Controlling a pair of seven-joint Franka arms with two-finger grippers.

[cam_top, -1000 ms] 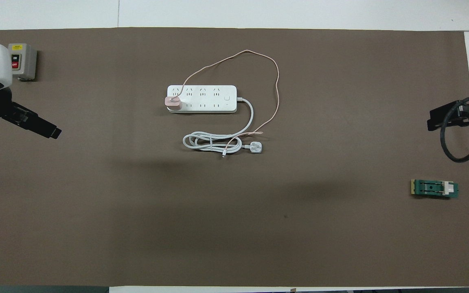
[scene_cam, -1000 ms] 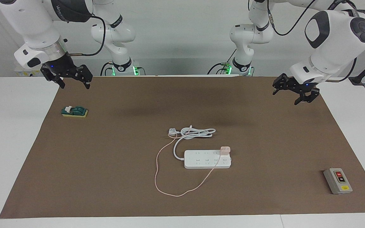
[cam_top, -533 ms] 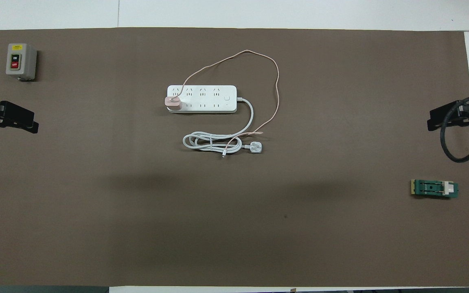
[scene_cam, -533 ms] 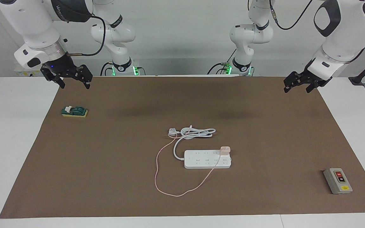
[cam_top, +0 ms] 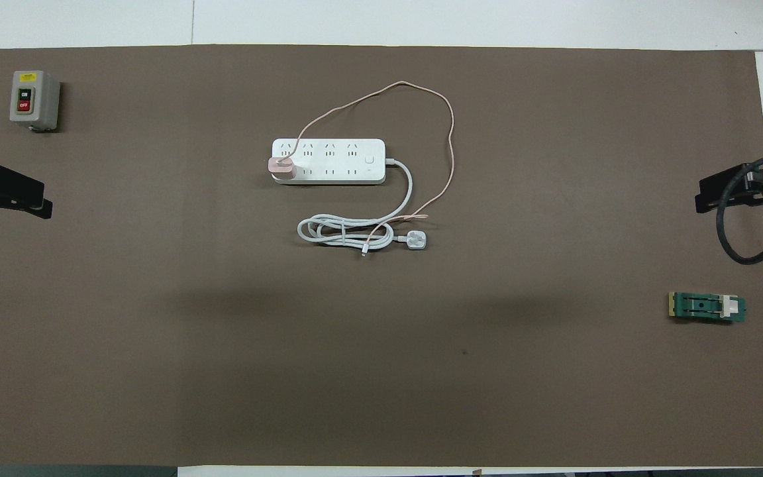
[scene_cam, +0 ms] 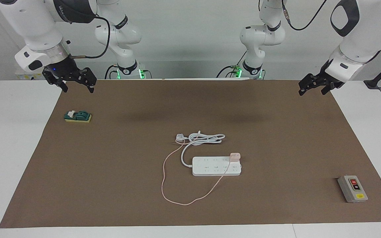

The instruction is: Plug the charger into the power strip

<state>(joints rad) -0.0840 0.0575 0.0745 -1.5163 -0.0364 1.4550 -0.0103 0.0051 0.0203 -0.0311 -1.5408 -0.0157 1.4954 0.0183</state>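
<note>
One charger (scene_cam: 235, 156), a small pale pink cube, sits seated in the power strip (scene_cam: 216, 166) at the strip's end toward the left arm, in the socket row nearer the robots. Its thin pink cable (scene_cam: 177, 198) runs across the strip's face, loops out over the brown mat (scene_cam: 111, 185) on the side farther from the robots, then curls back toward the white three-pin plug (scene_cam: 179, 136). In the overhead view the charger (cam_top: 281, 167) lies at roughly 9 o'clock on the strip (cam_top: 328, 161), and the strip's thick white cord (cam_top: 345, 232) is coiled at about 6 o'clock from it, nearer the robots, with the plug at the coil's end toward the right arm.

Both arms hang raised and apart from the task items. Left end effector (scene_cam: 314, 86) is over the mat edge at the left arm's end of the desk (scene_cam: 369, 132), fingers apart, holding nothing. Right end effector (scene_cam: 78, 84) is over the mat edge at the right arm's end, fingers spread, holding nothing.

A grey button box (scene_cam: 352, 189) sits at about 4 o'clock from the strip in the facing view. A green clip part (scene_cam: 78, 116) lies at about 10 o'clock, under the right end effector's side.
</note>
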